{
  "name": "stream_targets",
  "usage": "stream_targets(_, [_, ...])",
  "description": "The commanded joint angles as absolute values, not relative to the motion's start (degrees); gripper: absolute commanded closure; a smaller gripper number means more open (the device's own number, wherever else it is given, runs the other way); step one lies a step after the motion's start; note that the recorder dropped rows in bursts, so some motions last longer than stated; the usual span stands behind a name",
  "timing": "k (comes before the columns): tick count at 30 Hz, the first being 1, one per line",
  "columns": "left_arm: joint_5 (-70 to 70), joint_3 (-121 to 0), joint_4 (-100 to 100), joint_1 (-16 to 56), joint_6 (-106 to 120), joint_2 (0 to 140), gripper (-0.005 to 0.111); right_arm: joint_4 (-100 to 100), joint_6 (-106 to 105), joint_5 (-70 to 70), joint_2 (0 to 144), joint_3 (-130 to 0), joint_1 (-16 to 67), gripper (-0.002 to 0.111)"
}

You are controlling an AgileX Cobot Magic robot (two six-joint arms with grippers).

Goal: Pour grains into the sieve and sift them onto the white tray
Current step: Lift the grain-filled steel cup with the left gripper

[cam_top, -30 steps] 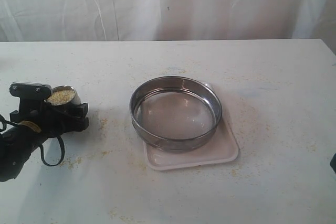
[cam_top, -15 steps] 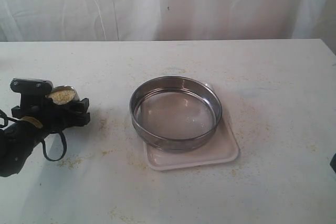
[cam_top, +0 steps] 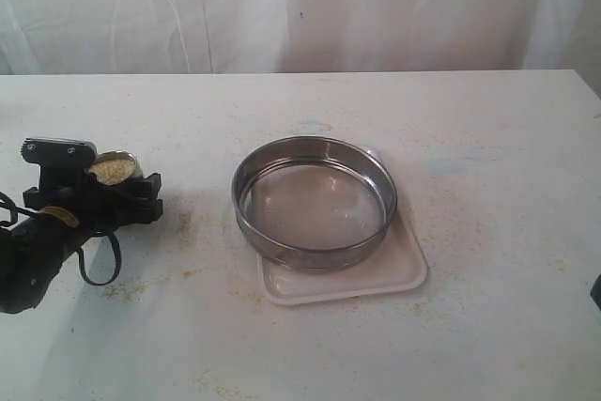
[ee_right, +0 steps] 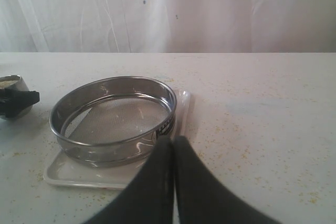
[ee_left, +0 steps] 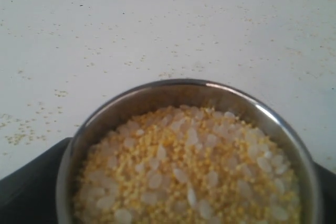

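1. Grains (ee_left: 189,171) heaped close to the brim of the small steel cup (cam_top: 115,168), out on the left side of the table (cam_top: 470,119), well apart from the sieve (cam_top: 315,202).
2. Left gripper (cam_top: 103,185) spread wide and round that cup but not yet gripping it, black fingers (ee_left: 26,192) on either side. Resting on the table or just clear of it? Cannot tell.
3. Right gripper (ee_right: 173,182) pinched fully together, holding nothing, hanging back on the near side of the sieve.
4. Biggest risk, judging by the fill level: grains slopping over the rim on the way across, from any jerk or early tilt.
5. Next worry: tipping too fast, or short of the ring, and dumping onto bare table or onto the exposed edge of the white tray (cam_top: 394,274), bypassing the mesh altogether.
6. Could also clip the sieve's steel wall with the cup and shove the ring off the tray underneath.
7. Smooth round cup going into a two-finger hold, so probably liable to twist or slip mid-pour.
8. Round about: loose spilled grains (cam_top: 127,288) dotting the table near the left arm, white curtain (cam_top: 376,7) behind.
9. No obstacle visible between cup and sieve.
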State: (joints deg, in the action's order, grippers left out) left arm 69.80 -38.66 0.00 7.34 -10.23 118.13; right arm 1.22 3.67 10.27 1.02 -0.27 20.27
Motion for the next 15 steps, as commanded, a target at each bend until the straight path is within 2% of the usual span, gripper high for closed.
stream_targets(1, [69.96, -38.76, 0.00, 7.43, -10.23, 118.06, 0.016, 1.01, 3.68, 9.73, 0.61, 0.00, 19.86, 0.108])
stream_targets(4, [69.96, -38.76, 0.00, 7.43, -10.23, 118.06, 0.017, 1.01, 3.68, 9.73, 0.61, 0.00, 19.86, 0.108])
stream_targets(6, [69.96, -38.86, 0.00, 7.43, -10.23, 118.06, 0.025, 1.01, 3.68, 9.73, 0.61, 0.00, 19.86, 0.108])
stream_targets(8, [69.96, -38.86, 0.00, 7.43, -10.23, 118.06, 0.046, 1.01, 3.68, 9.73, 0.61, 0.00, 19.86, 0.108])
stream_targets(12, [69.96, -38.86, 0.33, 7.43, -10.23, 118.06, 0.101, 1.01, 3.68, 9.73, 0.61, 0.00, 19.86, 0.108])
stream_targets(13, [69.96, -38.86, 0.59, 7.43, -9.82, 118.06, 0.106, 1.01, 3.68, 9.73, 0.61, 0.00, 19.86, 0.108])
stream_targets(15, [69.96, -38.76, 0.68, 7.43, -9.57, 118.06, 0.106, 1.01, 3.68, 9.73, 0.61, 0.00, 19.86, 0.108])
